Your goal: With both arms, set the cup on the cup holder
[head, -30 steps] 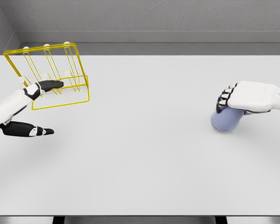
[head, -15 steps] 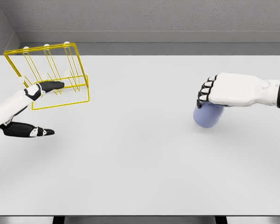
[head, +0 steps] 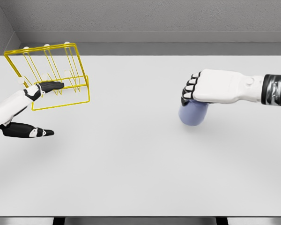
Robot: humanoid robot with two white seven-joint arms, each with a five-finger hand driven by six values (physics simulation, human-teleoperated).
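A pale blue cup [head: 193, 114] hangs under my right hand [head: 196, 91], whose black-tipped fingers are curled over its top, right of the table's middle. The yellow wire cup holder [head: 49, 75] stands at the far left of the white table [head: 131, 164], with white-tipped pegs along its upper rail. My left hand [head: 37, 105] is spread open beside the holder. One of its fingers reaches into the holder's lower frame and the thumb lies apart near the left edge. The left hand holds nothing.
A grey wall runs behind the table's far edge. The table's front edge crosses the bottom of the view.
My right hand has carried the cup leftward across the table, from near the right edge toward the middle. The left hand and the holder have not moved.
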